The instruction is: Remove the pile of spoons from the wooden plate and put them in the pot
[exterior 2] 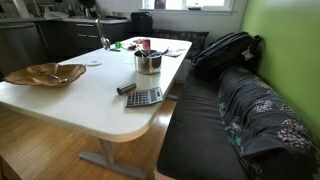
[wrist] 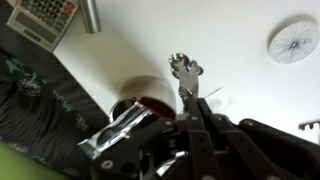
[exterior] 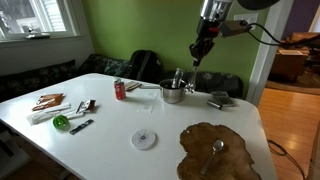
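The end effector (exterior: 198,58) hangs off to the side of the pot (exterior: 172,93) on the far side of the table (exterior: 120,125), clenched on a spoon (wrist: 184,70). A second spoon (exterior: 217,148) lies on the near plate (exterior: 235,160).

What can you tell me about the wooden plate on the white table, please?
The wooden plate is a broad, shallow piece of dark brown wood with an irregular, wavy rim and a slightly glossy surface. It lies flat on the white table near one end, well apart from the pot. One metal spoon lies on it, with its bowl toward the middle and its handle running toward the rim. Nothing else visibly touches the plate.
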Robot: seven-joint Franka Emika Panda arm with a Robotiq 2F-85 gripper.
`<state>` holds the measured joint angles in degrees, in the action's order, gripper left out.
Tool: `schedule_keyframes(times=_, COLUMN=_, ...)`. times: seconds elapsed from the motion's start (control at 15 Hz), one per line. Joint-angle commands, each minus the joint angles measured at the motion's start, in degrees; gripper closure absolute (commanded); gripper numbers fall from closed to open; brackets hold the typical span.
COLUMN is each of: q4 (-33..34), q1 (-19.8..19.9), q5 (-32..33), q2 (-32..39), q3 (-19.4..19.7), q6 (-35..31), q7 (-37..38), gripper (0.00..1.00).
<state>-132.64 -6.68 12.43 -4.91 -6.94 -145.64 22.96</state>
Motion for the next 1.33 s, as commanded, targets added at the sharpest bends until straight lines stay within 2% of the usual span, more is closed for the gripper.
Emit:
schedule_keyframes(times=0.0, q4=1.2, q1=2.1, q5=0.9, q2=0.0, q3=0.4, q6=0.1, q7=1.0, gripper=0.96)
schedule_keyframes(times=0.2, q4=2.6, q1=4.2, q5=2.4, q2=0.9, q3=1.8, q6=0.1, q7=2.6, gripper=0.99)
schedule_keyframes(times=0.33, q4=4.7, q1=4.7, q5=4.5, q2=4.1, q3=1.8, q6=-1.0, q7=6.6, gripper=0.99)
schedule_keyframes(times=0.53, q4=13.3, q1=4.8, q5=7.2, q2=12.7, q3=2.9, q6=-3.7, q7=7.9, gripper=0.99)
schedule_keyframes(times=0.8, q4=26.7, q1=1.6, q5=7.9, q2=24.2, q3=5.9, q6=-2.8, q7=8.0, gripper=0.99)
schedule_keyframes(times=0.87, q4=30.3, q1=2.5, q5=8.9, q2=27.1, q3=4.9, q6=-2.2, q7=8.9, gripper=0.99)
schedule_keyframes(times=0.93, q4=33.5, q1=-0.4, q5=7.6, q2=29.7, q3=7.8, q6=-1.7, q7=8.0, gripper=0.99)
schedule_keyframes(times=1.27, q4=46.2, q1=-4.3, q5=5.6, q2=39.5, q3=12.6, q6=0.3, q7=8.0, gripper=0.99)
